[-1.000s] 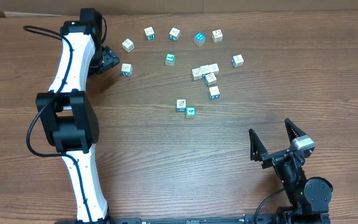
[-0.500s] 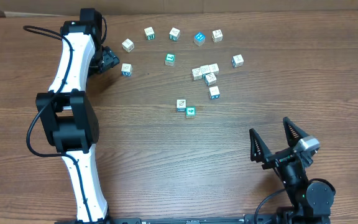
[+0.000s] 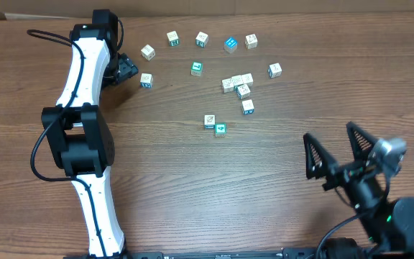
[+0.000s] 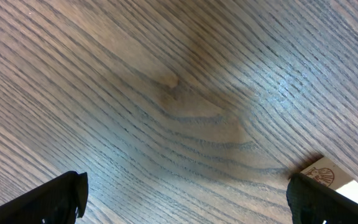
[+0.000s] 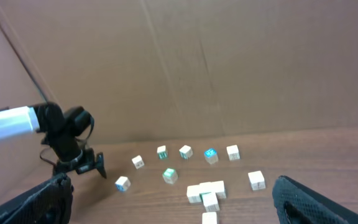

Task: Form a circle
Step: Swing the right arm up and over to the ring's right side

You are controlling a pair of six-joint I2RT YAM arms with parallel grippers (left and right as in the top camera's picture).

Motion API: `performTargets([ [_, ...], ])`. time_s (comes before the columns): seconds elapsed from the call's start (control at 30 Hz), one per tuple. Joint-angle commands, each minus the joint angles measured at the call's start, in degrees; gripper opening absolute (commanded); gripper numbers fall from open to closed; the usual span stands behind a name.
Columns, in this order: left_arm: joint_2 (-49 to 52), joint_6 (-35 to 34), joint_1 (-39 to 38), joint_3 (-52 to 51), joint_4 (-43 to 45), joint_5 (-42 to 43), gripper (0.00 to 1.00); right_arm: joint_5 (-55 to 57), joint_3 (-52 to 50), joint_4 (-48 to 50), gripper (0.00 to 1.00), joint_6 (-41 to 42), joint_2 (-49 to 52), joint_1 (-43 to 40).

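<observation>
- Wood-grain table (image 3: 192, 183), cardboard wall (image 5: 229, 62) behind.
- Left gripper (image 3: 126, 70): jaws spread wide, empty; nearest cube (image 3: 146, 80) just beside its tip.
- Right gripper (image 3: 329, 133): jaws wide, empty; cubes (image 3: 237, 83) scattered well ahead.

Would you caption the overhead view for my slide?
Cubes scattered on a wooden table; left end effector open beside one, right end effector open, apart.

right claw (image 3: 328, 131) | shifted rightward | looks larger, raised higher

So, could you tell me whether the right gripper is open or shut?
Open: the right gripper shows its jaws spread wide apart, with nothing held between them.
</observation>
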Motion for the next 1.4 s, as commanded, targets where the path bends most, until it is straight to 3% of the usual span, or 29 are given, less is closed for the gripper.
performTargets([
  [0.0, -2.0, 1.1, -0.4, -0.2, 0.0, 0.2, 1.00, -0.9, 10.8, -3.9, 1.00, 0.2, 7.9, -0.2],
  [0.57, -2.0, 1.1, -0.4, -0.2, 0.0, 0.2, 1.00, -1.2, 76.1, -48.1, 1.00, 0.0, 59.4, -0.2],
  [0.67, -2.0, 1.1, -0.4, -0.2, 0.0, 0.2, 1.00, -3.5, 79.4, -51.3, 1.00, 0.1, 65.2, -0.2],
  [0.93, -2.0, 1.1, -0.4, -0.2, 0.0, 0.2, 1.00, -11.3, 79.4, -46.9, 1.00, 0.3, 74.7, -0.2],
  [0.97, -2.0, 1.1, -0.4, -0.2, 0.0, 0.2, 0.99, -12.1, 79.4, -46.0, 0.95, 0.3, 75.6, -0.1],
  [1.1, -2.0, 1.1, -0.4, -0.2, 0.0, 0.2, 1.00, -8.6, 79.4, -45.1, 0.32, 2.6, 79.1, 1.4],
  [1.17, -2.0, 1.1, -0.4, -0.2, 0.0, 0.2, 0.99, -4.3, 79.3, -45.5, 0.14, 2.9, 81.2, 3.2],
  [1.3, -2.0, 1.1, -0.4, -0.2, 0.0, 0.2, 0.99, 2.8, 79.3, -45.9, 0.12, 3.0, 85.8, 7.5],
  [1.37, -2.0, 1.1, -0.4, -0.2, 0.0, 0.2, 1.00, 5.7, 79.3, -45.6, 0.17, 3.1, 88.5, 9.6],
])
